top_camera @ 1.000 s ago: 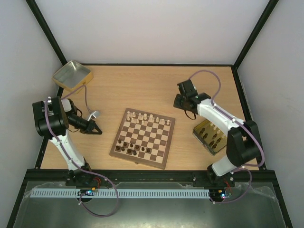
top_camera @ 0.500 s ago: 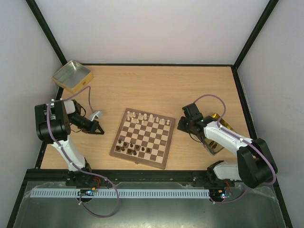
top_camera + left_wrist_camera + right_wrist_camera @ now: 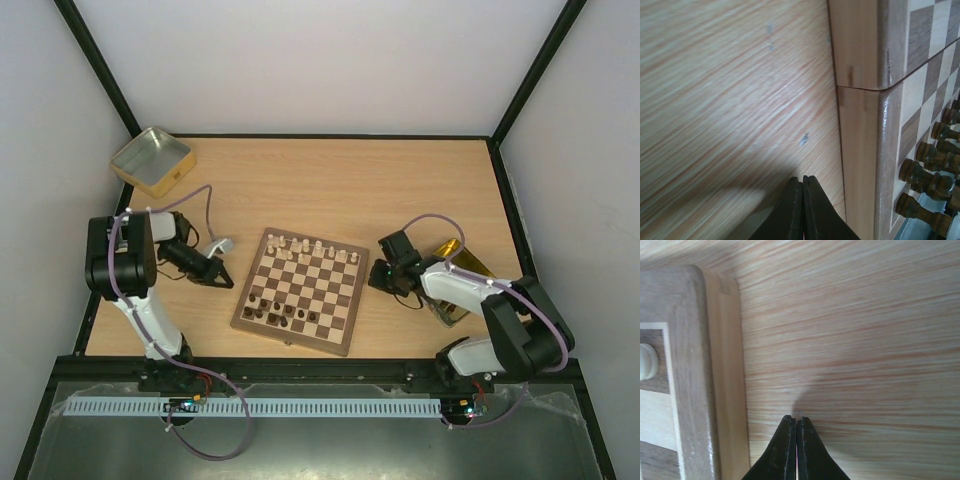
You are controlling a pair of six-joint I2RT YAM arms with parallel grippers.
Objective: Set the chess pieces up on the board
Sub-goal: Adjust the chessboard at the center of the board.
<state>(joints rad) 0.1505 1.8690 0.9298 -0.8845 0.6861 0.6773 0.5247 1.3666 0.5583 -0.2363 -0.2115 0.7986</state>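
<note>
1. Top view: the checkered wooden board [image 3: 302, 291] lies mid-way across the table [image 3: 300, 180], with cream pieces [image 3: 315, 247] on its far rank and dark pieces [image 3: 280, 312] nearest.
2. Left wrist: the left gripper [image 3: 802, 180] has its fingers pressed together, empty, beside the board's edge.
3. Right wrist: the right gripper [image 3: 796, 421] is likewise closed, empty.

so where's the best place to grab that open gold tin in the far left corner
Grip the open gold metal rectangular tin by one thin upright near wall, coming straight down with one gripper finger inside and one outside. It sits mouth up and looks too wide to span whole. The left gripper, shut, must open first.
</note>
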